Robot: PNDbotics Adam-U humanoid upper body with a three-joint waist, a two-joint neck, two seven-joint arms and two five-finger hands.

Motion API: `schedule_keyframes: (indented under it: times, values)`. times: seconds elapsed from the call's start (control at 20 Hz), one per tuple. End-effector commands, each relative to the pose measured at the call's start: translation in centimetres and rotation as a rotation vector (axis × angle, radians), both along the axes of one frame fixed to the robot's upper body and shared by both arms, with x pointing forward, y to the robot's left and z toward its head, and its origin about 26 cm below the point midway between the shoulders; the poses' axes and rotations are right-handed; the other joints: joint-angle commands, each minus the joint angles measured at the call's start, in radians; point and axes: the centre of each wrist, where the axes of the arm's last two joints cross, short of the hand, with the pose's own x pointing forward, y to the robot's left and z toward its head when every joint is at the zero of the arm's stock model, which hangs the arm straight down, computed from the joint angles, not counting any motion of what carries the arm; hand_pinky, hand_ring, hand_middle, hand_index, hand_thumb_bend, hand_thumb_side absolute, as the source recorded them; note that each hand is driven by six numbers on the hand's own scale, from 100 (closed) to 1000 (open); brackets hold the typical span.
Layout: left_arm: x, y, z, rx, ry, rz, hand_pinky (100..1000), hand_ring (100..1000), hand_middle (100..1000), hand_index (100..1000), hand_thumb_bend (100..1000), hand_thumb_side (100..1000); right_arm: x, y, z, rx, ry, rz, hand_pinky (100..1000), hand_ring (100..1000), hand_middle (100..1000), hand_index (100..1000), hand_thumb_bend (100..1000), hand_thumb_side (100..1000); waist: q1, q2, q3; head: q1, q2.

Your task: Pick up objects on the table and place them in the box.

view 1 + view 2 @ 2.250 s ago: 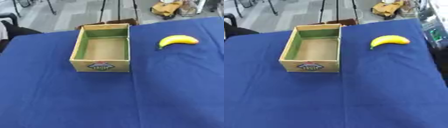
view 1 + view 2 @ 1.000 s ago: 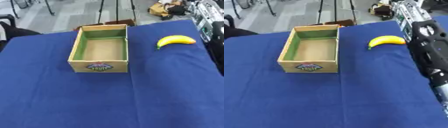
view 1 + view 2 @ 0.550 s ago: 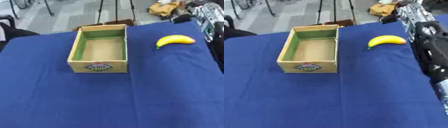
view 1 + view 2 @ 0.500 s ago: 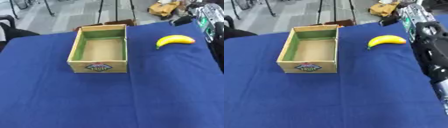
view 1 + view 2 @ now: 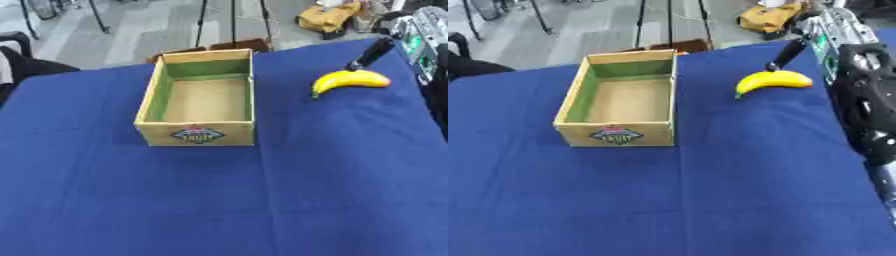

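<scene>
Right hand [image 5: 787,54]: enters from the upper right, a dark finger extended diagonally down-left toward the middle of the banana; holds nothing; contact cannot be told. Left hand: not seen.
Banana [image 5: 772,81]: yellow, curved, lying on the cloth right of the box, well apart from it.
Box [image 5: 620,102]: open wooden, green inner walls, label on near face.
Table [image 5: 710,200]: blue cloth cover.
</scene>
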Motion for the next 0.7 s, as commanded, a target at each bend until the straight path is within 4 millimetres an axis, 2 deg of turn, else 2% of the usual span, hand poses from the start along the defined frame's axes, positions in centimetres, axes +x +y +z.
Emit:
schedule_keyframes:
  times: [0.05, 0.15, 0.2, 0.3, 0.45, 0.55, 0.6, 0.65, 0.7]
  values:
    - [-0.22, 0.07, 0.74, 0.023, -0.021, -0.005, 340, 736, 749, 724, 100, 919, -0.36, -0.89, 1.84, 0.020, -0.048, -0.003, 845, 1000, 957, 1000, 352, 399, -0.002, -0.013, 0.000, -0.002, -0.010]
    - [-0.22, 0.07, 0.72, 0.023, -0.020, -0.005, 339, 736, 749, 724, 100, 919, -0.32, -1.03, 1.66, 0.036, -0.040, -0.002, 850, 1000, 959, 1000, 311, 400, -0.001, -0.012, 0.000, -0.002, -0.009]
    - [-0.22, 0.07, 0.71, 0.022, -0.020, -0.005, 339, 736, 749, 724, 100, 918, -0.32, -1.07, 1.57, 0.042, -0.037, -0.001, 853, 1000, 951, 1000, 168, 422, 0.000, -0.011, -0.001, -0.002, -0.009]
    - [-0.23, 0.06, 0.70, 0.022, -0.019, -0.005, 339, 736, 749, 724, 100, 917, -0.31, -1.13, 1.43, 0.051, -0.038, 0.003, 848, 993, 941, 1000, 114, 428, 0.001, -0.011, -0.001, -0.001, -0.009]
    - [-0.23, 0.05, 0.67, 0.021, -0.018, -0.005, 338, 737, 749, 724, 100, 916, -0.28, -1.11, 1.20, 0.070, -0.038, 0.014, 837, 995, 930, 1000, 143, 405, 0.002, -0.010, -0.002, -0.002, -0.010]
    - [-0.23, 0.04, 0.66, 0.021, -0.018, -0.005, 338, 737, 750, 724, 100, 915, -0.26, -1.11, 1.05, 0.081, -0.029, 0.019, 832, 988, 907, 1000, 227, 387, 0.002, -0.010, -0.002, -0.002, -0.009]
    - [-0.23, 0.04, 0.66, 0.021, -0.018, -0.005, 337, 737, 750, 724, 100, 914, -0.27, -1.08, 1.08, 0.079, -0.031, 0.022, 816, 960, 884, 1000, 303, 385, 0.002, -0.009, -0.002, -0.002, -0.010]
    - [-0.23, 0.04, 0.66, 0.021, -0.018, -0.006, 337, 737, 750, 724, 100, 914, -0.29, -1.03, 1.14, 0.075, -0.039, 0.027, 791, 930, 870, 1000, 343, 389, 0.003, -0.009, -0.003, -0.002, -0.011]
    - [-0.23, 0.03, 0.66, 0.021, -0.018, -0.006, 337, 737, 750, 724, 100, 913, -0.33, -0.97, 1.26, 0.069, -0.055, 0.032, 720, 868, 844, 1000, 422, 419, 0.003, -0.009, -0.003, -0.003, -0.012]
